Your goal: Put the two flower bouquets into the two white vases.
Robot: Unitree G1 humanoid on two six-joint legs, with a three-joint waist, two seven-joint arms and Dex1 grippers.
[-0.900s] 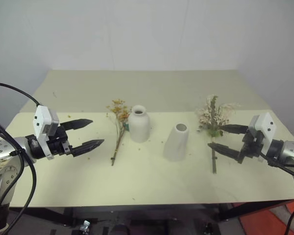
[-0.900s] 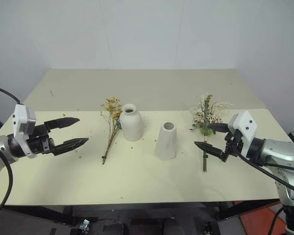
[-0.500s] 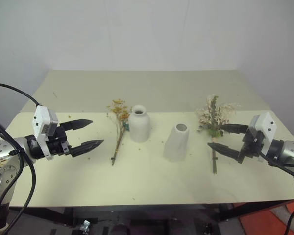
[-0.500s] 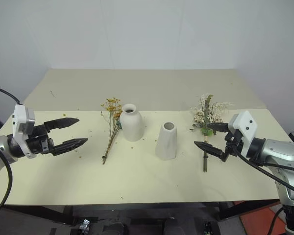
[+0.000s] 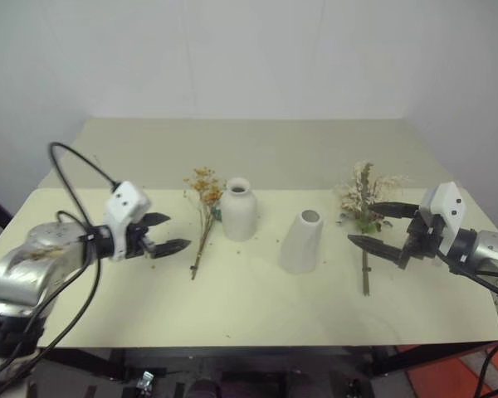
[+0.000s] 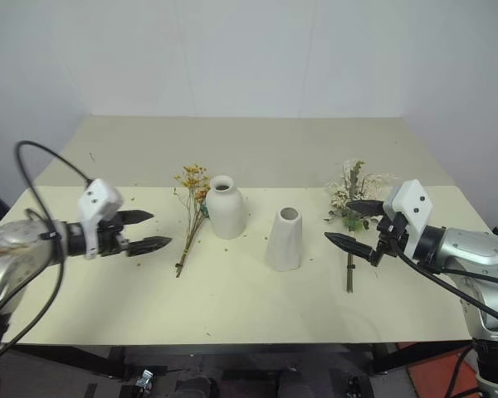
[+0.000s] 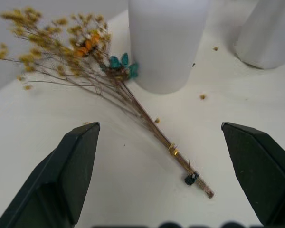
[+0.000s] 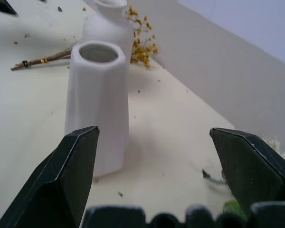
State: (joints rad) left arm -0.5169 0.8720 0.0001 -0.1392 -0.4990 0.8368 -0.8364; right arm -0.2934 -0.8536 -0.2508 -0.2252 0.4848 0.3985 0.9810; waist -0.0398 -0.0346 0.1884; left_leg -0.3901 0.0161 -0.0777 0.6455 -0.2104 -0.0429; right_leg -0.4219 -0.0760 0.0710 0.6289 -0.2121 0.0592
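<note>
Left eye view: pale yellow surface (image 5: pixel 257 307) carrying everything, set against white walls. Near its middle, rounded white bottle vase (image 5: pixel 238 210) upright, with taller tapered white cone vase (image 5: pixel 301 241) upright a little to its right and nearer the front edge, the two apart. Slim yellow-orange bouquet (image 5: pixel 202 217) lying flat just left of the bottle vase, blossoms toward the back wall and close beside the vase's shoulder, stem end pointing toward the front edge. Bushier cream-and-green bouquet (image 5: pixel 363 207) lying flat to the right of the cone vase, well apart from it, heads toward the back, dark stem running toward the front. Left gripper (image 5: pixel 168 234) hovering just left of the slim bouquet's stems, jaws spread wide, holding nothing. Right gripper (image 5: pixel 380 226) poised over the bushier bouquet, jaws likewise spread wide and empty, one finger above the blooms, the other beside the stem. Left wrist view: slim bouquet's stems lying between the two parted black fingers (image 7: pixel 64 176), bottle vase just beyond the blossoms. Right wrist view: cone vase standing between the parted fingers (image 8: pixel 66 172), bottle vase behind it.
</note>
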